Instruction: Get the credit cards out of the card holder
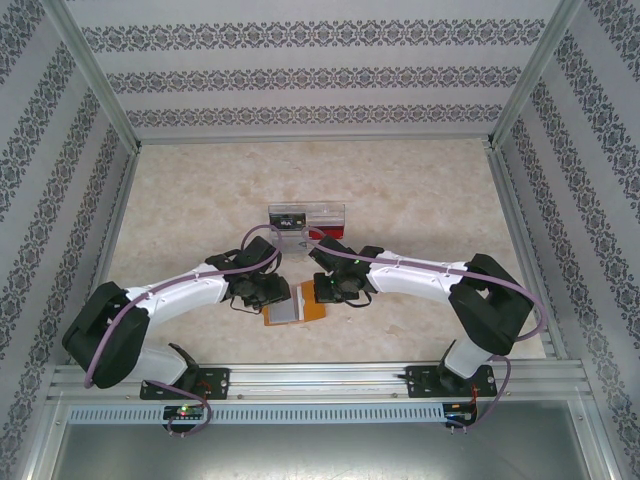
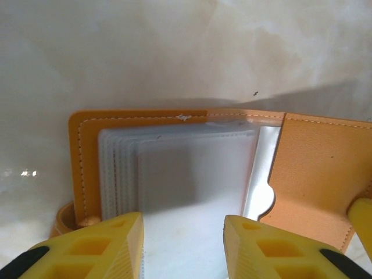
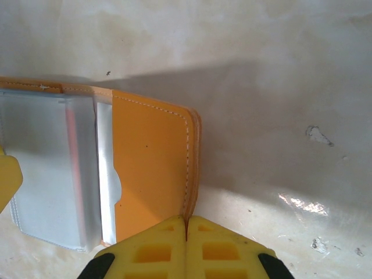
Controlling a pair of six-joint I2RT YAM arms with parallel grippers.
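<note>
The card holder (image 1: pixel 296 310) lies open and flat close to the near edge of the bench (image 1: pixel 180 220), about midway along it, well short of the clear tray (image 1: pixel 305 215) behind. The left end effector (image 2: pixel 183 221) hovers with its jaws part-open over the stack of grey-blue sleeves (image 2: pixel 192 168), clamping nothing that we can see. The right end effector (image 3: pixel 186 220) is closed tight at the outer edge of the right flap; we cannot tell whether it pinches or only presses that edge. We judge the holder light and floppy, likely to slide or fold unless 1 flap is pinned. The credit cards (image 3: pixel 70 145) show as a faint reddish strip through a sleeve. They are thin, stiff and slick, so we would take 1 by its exposed long edge at the notch of the right flap's pocket.
</note>
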